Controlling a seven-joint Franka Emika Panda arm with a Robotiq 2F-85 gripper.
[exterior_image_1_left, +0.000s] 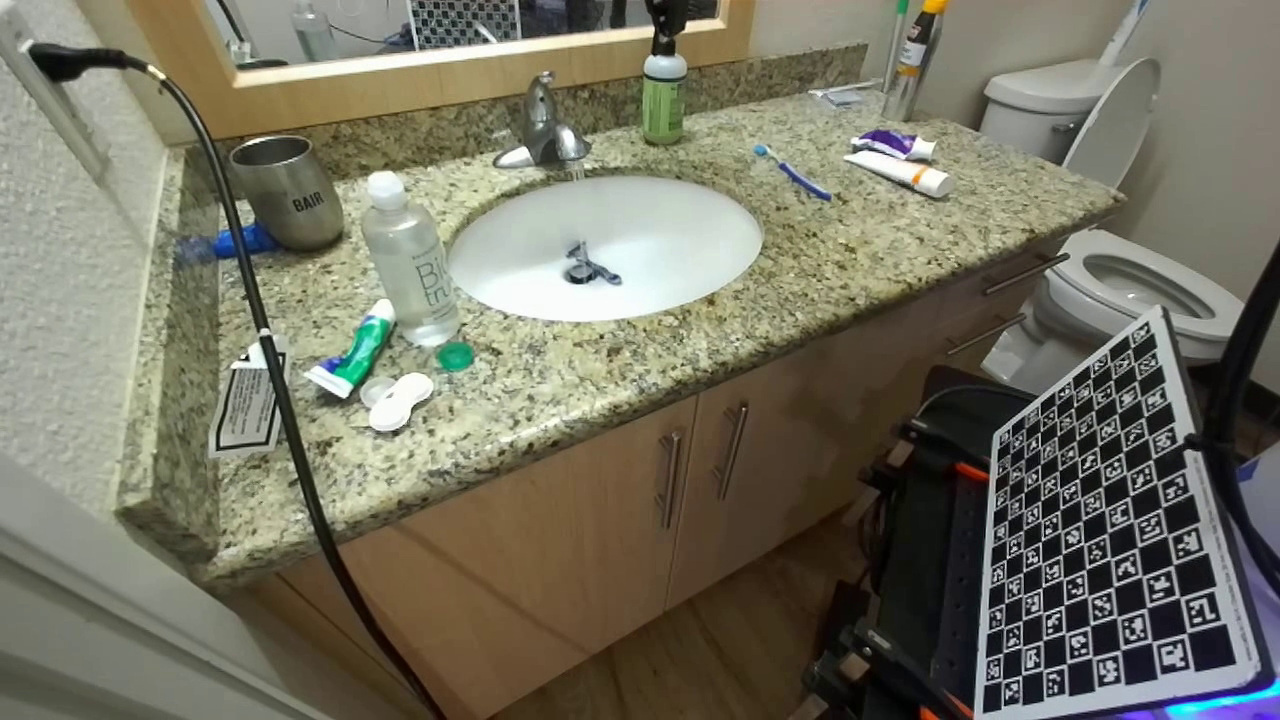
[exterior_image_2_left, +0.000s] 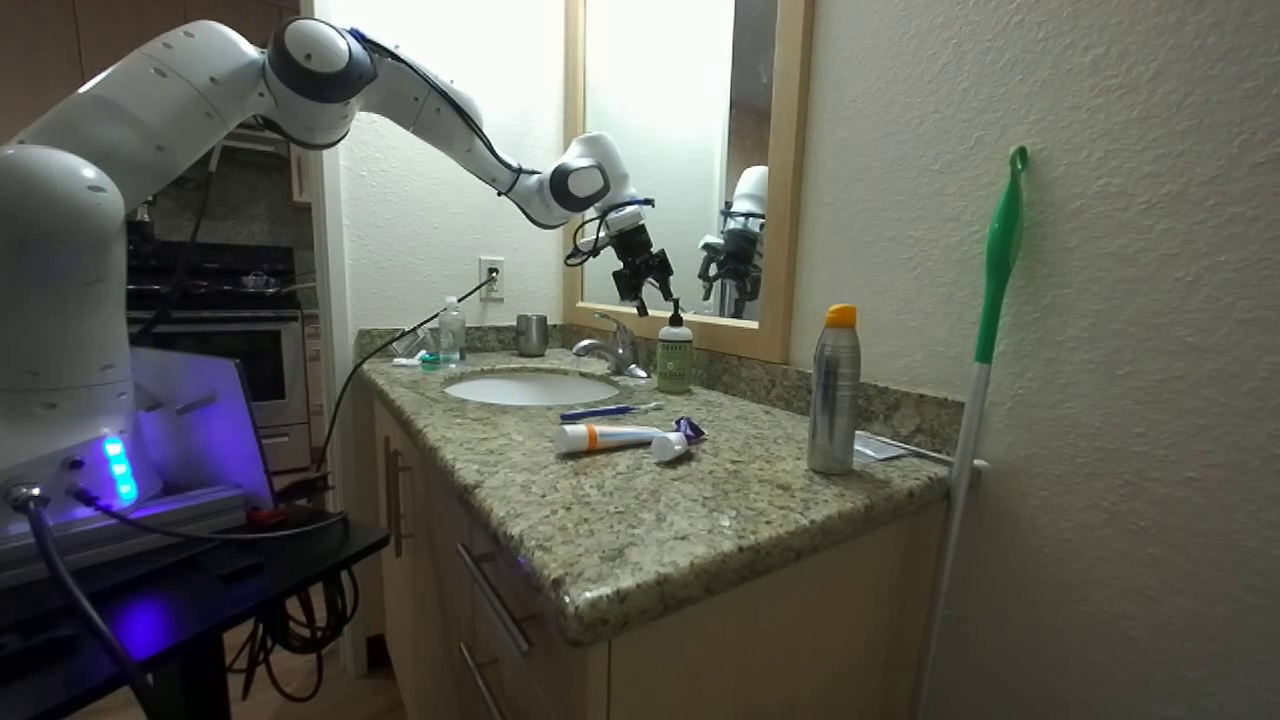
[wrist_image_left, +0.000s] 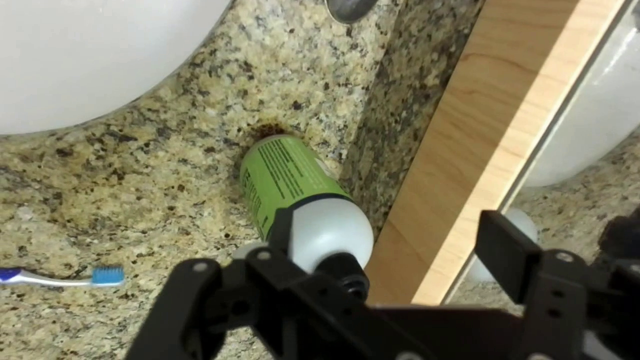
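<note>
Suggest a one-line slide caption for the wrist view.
Open black gripper near a green-labelled pump bottle on a speckled stone countertop, with a blue-bristled toothbrush and curved white sink.

The place is a bathroom, by all appearances in a home. A speckled stone countertop (exterior_image_1_left: 850, 240) surrounds an oval white sink (exterior_image_1_left: 690, 240) with a metal faucet (exterior_image_1_left: 541, 125), and a wood-framed mirror (exterior_image_2_left: 670, 100) covers the wall behind it. A wooden vanity cabinet (exterior_image_1_left: 560, 500) with bar handles stands underneath. In an exterior view, a toilet (exterior_image_1_left: 1080, 310) with its lid up sits past the countertop's end. Near the sink are typical toiletries: a blue toothbrush (exterior_image_1_left: 797, 178), a green and white tube (exterior_image_1_left: 358, 350) and a pump bottle (exterior_image_2_left: 674, 360). Through an opening in an exterior view, a stove (exterior_image_2_left: 215, 350) suggests a household kitchen.
</note>
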